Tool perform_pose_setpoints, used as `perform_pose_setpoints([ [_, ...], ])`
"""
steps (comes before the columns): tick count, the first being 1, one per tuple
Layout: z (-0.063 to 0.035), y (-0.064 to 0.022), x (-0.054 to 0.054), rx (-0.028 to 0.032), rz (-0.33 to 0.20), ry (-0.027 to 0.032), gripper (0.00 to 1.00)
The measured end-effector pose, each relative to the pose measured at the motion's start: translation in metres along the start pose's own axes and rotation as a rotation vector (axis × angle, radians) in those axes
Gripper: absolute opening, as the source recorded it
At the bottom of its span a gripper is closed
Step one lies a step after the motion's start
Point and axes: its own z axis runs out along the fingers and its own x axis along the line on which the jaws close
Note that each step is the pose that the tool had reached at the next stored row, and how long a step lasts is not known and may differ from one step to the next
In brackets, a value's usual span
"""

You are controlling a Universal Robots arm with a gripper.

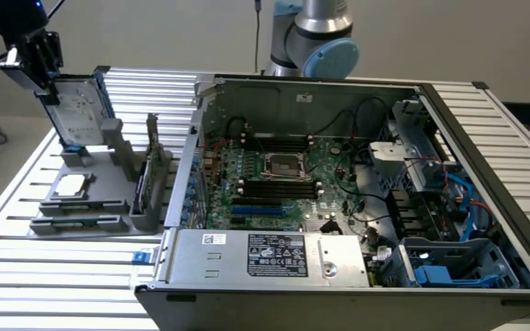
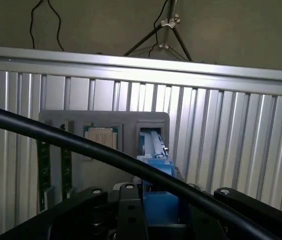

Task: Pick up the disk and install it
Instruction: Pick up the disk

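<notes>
hand [image 1: 46, 86] gripping disk [image 1: 83, 114], rack [image 1: 118, 158] beneath, case [image 1: 339, 309] beside

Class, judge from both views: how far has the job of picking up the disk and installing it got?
Done: the gripper is shut on the top edge of the disk. In hand: it stands upright, lower end at the grey holder. Left: it is not yet in the computer case.
</notes>
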Motion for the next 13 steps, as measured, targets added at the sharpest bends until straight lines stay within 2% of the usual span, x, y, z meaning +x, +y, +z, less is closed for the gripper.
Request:
perform_pose_setpoints([
  [5, -0.0225, -0.0038, 0.002, -0.0002, 0.0, 0.0, 0.33],
  [11, -0.0499, -0.0163, 0.004, -0.0009, 0.0, -0.0001, 0.33],
  [13, -0.0591, -0.0231, 0.006, -0.0015, 0.0, -0.0001, 0.33],
])
